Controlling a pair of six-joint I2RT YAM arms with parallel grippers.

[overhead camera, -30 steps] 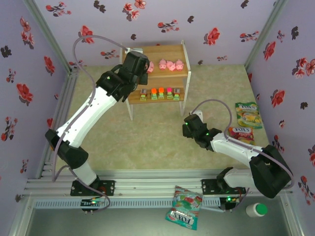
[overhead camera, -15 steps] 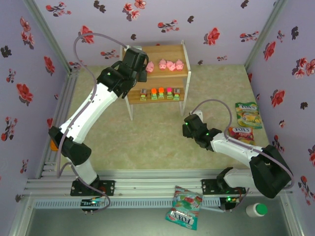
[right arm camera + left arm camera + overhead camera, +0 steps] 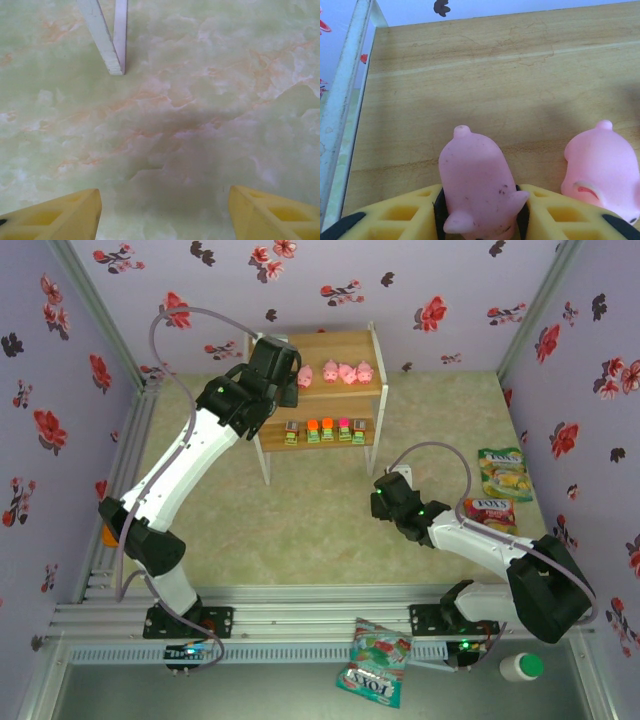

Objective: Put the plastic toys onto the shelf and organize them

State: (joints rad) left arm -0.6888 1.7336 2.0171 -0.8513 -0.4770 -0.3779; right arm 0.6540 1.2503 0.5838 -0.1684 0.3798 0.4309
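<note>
The shelf [image 3: 340, 345] stands at the back of the mat. A row of pink pigs [image 3: 347, 372] lines its top board, and several small green-based blocks [image 3: 328, 429] sit on the lower board. My left gripper [image 3: 290, 375] hangs over the left part of the top board. In the left wrist view its pads [image 3: 439, 215] press both sides of a pink pig [image 3: 475, 185] resting on the wood, with another pig [image 3: 602, 167] to its right. My right gripper [image 3: 382, 502] stands open and empty low over the mat [image 3: 165, 205], near a white shelf leg [image 3: 107, 40].
Two snack bags [image 3: 503, 472] [image 3: 490, 512] lie at the right of the mat. A third bag [image 3: 375, 660] and a white bottle with a green cap [image 3: 522, 667] sit near the arm bases. Flowered walls close in the sides and back.
My left arm has shifted slightly over the shelf's top board, where the pig still rests. The right arm has not moved.
</note>
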